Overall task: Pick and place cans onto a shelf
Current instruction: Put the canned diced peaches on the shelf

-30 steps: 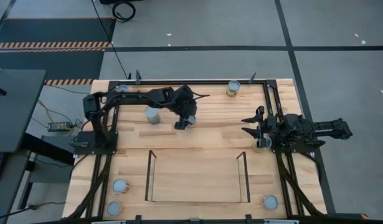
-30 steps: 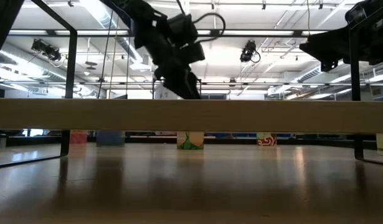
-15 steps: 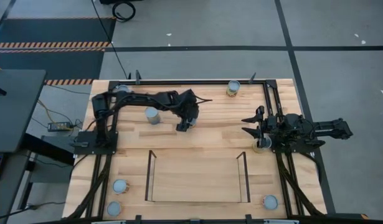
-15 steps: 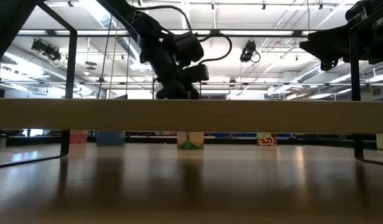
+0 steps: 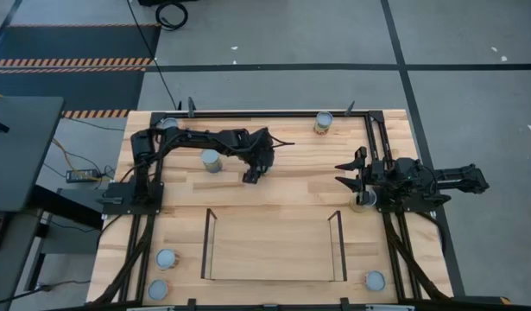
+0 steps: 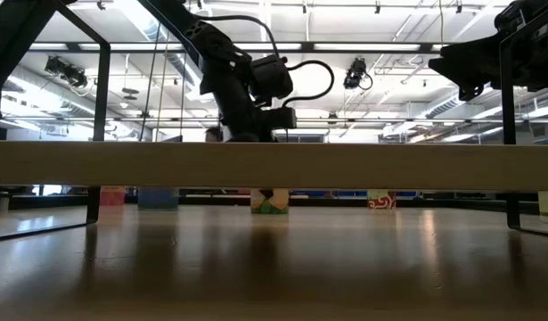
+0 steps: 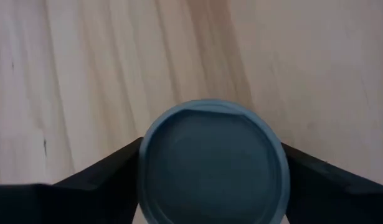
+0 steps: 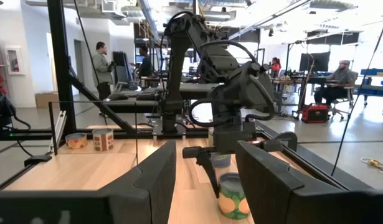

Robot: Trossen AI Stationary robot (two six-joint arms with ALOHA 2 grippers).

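The shelf (image 5: 274, 250) stands at the near edge of the bench (image 5: 300, 194). In the low view its board (image 6: 274, 165) crosses the whole picture and hides everything behind it at that height. Three cans sit beside the shelf's short ends: two (image 5: 166, 257) (image 5: 158, 288) off its left end and one (image 5: 374, 281) off its right end.

Just beyond the shelf's right end, another can (image 5: 362, 204) lies mostly hidden under the right pincer (image 5: 350, 173). This pincer hangs with its fingers (image 8: 160, 180) apart and nothing between them.

Beyond the shelf's middle, the left pincer (image 5: 255, 175) is down over the green-labelled can (image 6: 269, 201). Its two fingers (image 7: 104, 180) press against opposite sides of the can's grey-blue top (image 7: 210, 165), so it grips the can, which stands on the bench. The label shows green and yellow, and no writing can be read.

Farther from the shelf stand a bare-topped can (image 5: 211, 160) and a can at the far edge (image 5: 324, 122). A red-patterned can (image 6: 380, 201) shows under the board, its print too small to read.
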